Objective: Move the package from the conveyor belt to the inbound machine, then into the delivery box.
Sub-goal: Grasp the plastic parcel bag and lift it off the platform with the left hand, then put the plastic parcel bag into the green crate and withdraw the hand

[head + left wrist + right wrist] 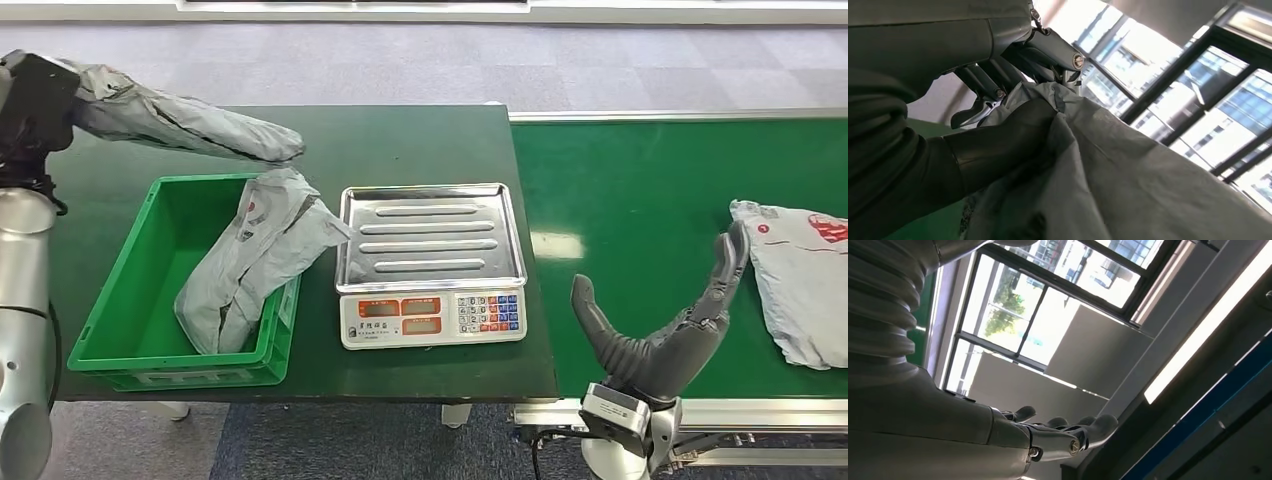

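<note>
Final leg of the task under way, by the look of it: a soft grey plastic mailer package (190, 125) gripped by the left hand (35, 105), raised above the far left of the dark green surface (420, 140), just beyond the green plastic delivery box (120, 340). Seen from the left wrist, dark fingers (1048, 52) and thick thumb bunched into crumpled grey film.

Long axis of the held package close to level, running from the hand toward the robot's right, free end drooping slightly and pointing at the silver tray of the weighing scale (430, 235), stopping short of it. Free end above the box's far right corner.

Already in the box: one more grey mailer (250, 265), leaning up over the right wall.

Likely next: lowering toward the open left half of the box, then releasing, with the free end tucked inside so as not to drape over the rim.

Right hand (665, 325) wide open, palm up, empty, hovering over the green conveyor belt (640, 190), near another grey printed mailer (800, 275) lying flat at the right edge.
</note>
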Controlling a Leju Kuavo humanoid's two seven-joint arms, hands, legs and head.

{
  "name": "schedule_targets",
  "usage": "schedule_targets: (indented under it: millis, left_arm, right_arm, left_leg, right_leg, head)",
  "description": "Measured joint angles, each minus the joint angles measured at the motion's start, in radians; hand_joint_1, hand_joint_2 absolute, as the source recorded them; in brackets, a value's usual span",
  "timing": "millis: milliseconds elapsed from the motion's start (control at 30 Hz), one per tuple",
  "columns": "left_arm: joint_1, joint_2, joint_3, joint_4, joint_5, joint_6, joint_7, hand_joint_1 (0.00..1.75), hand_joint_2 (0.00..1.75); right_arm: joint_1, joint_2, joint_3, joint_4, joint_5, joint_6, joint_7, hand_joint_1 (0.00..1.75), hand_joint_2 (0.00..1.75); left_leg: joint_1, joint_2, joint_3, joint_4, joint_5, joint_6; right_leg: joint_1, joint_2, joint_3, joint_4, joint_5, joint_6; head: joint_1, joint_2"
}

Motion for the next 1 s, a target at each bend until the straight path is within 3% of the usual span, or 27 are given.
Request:
schedule_targets:
  millis: [167, 300, 533, 800, 1000]
  left_arm:
    - [0.089, 0.087, 0.148, -0.015, -0.006, -0.024, -0.025, 1.75, 1.75]
    - [0.149, 0.114, 0.207, -0.035, -0.006, -0.079, -0.025, 0.04, 1.75]
    - [0.287, 0.125, 0.244, -0.049, 0.058, -0.362, -0.117, 0.00, 1.75]
    - [0.355, 0.127, 0.256, -0.066, 0.091, -0.427, -0.149, 0.00, 1.75]
    - [0.427, 0.124, 0.268, -0.128, 0.221, -0.610, -0.253, 0.00, 1.75]
  right_arm:
    - [0.029, -0.001, -0.028, -0.025, 0.010, 0.000, 0.001, 0.00, 1.75]
    - [0.036, -0.001, -0.038, -0.033, 0.015, -0.004, 0.001, 0.00, 1.75]
    - [0.039, -0.011, -0.040, -0.033, 0.003, -0.011, -0.004, 0.00, 1.75]
    - [0.039, -0.018, -0.041, -0.033, -0.002, -0.015, -0.006, 0.00, 1.75]
    - [0.039, -0.027, -0.041, -0.028, -0.016, -0.026, -0.015, 0.00, 1.75]
  left_leg:
    - [0.000, 0.000, 0.000, 0.000, -0.001, -0.001]
    - [0.000, -0.002, -0.001, 0.000, -0.001, -0.001]
    - [0.000, -0.001, -0.001, 0.000, -0.001, -0.001]
    - [0.000, -0.002, -0.001, 0.000, -0.001, -0.001]
    - [0.000, -0.001, -0.001, 0.000, -0.002, -0.001]
  right_leg:
    - [0.000, 0.000, -0.001, 0.000, -0.001, 0.000]
    - [0.000, -0.002, 0.000, 0.000, -0.001, 0.000]
    - [-0.001, -0.001, -0.001, 0.000, -0.001, 0.000]
    - [0.000, -0.002, -0.001, 0.000, -0.001, 0.000]
    - [0.000, -0.001, -0.001, 0.000, -0.001, 0.000]
  head:
    - [0.000, 0.000]
    - [0.000, 0.000]
    - [0.000, 0.000]
    - [0.000, 0.000]
    - [0.000, 0.000]
